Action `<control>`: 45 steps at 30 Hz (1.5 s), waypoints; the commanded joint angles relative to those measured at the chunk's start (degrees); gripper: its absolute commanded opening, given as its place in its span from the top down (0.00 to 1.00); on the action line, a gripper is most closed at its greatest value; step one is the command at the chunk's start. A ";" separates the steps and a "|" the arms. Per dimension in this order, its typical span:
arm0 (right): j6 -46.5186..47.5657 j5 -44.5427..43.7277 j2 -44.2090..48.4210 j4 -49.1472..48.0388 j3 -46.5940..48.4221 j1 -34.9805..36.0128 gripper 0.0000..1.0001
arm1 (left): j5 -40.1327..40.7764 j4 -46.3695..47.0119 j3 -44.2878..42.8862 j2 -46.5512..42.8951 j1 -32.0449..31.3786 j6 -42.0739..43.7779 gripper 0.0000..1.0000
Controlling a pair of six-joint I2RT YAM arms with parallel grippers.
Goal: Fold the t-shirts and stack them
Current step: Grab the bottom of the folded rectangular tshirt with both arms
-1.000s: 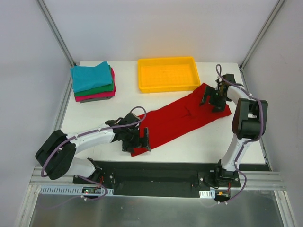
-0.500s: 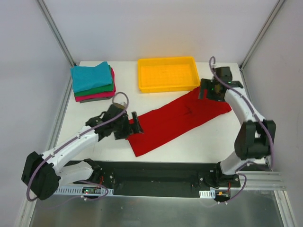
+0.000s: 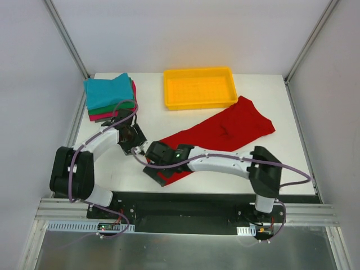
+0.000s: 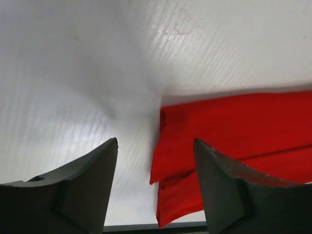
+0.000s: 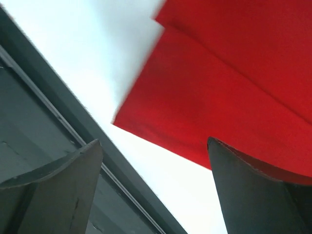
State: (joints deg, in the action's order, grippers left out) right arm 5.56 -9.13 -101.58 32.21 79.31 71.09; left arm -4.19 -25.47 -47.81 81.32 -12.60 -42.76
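Far left, the teal shirt (image 3: 108, 91) topped the folded stack, with the green and pink-red shirts under it and a grey shirt at the bottom. The left gripper (image 4: 156, 146) hovered over the bare table (image 3: 298, 146), fingers spread and holding nothing, just beside the red shirt (image 3: 225, 129). The right gripper (image 5: 153, 146) hung wide apart and empty over that shirt's near corner. The red shirt lay flat and diagonal, its far end beside the yellow tray (image 3: 199, 104).

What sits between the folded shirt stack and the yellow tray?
Nothing; the top view shows only bare white table between the folded shirt stack and the yellow tray.
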 commanded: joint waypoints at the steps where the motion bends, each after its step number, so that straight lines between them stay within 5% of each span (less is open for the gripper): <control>1: 1.91 -2.29 -6.60 2.25 7.52 3.26 0.11 | -5.30 0.69 -2.81 6.47 0.74 3.21 0.42; 10: 5.07 4.03 -13.29 -4.08 5.77 3.53 0.25 | -7.68 4.29 0.44 11.05 0.74 2.86 0.63; 17: 5.07 2.53 -16.37 -4.70 3.58 3.35 0.40 | -8.83 5.61 1.67 13.34 0.74 2.95 0.99; 27: 0.60 1.91 -6.72 -2.59 -7.66 3.70 0.86 | -7.51 5.96 12.37 2.20 0.21 -1.26 1.00; 37: -5.47 12.37 7.70 -1.97 -21.82 8.71 0.96 | -3.55 5.88 25.04 -18.46 -17.62 -15.59 1.00; 45: -12.33 24.58 14.91 -10.39 -24.11 10.47 0.99 | -4.26 2.89 25.67 -29.89 -18.42 -17.00 1.00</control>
State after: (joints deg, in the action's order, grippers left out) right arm -1.98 6.09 -91.85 26.81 56.31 81.23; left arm -11.44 -19.51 -21.82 56.40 -30.79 -57.93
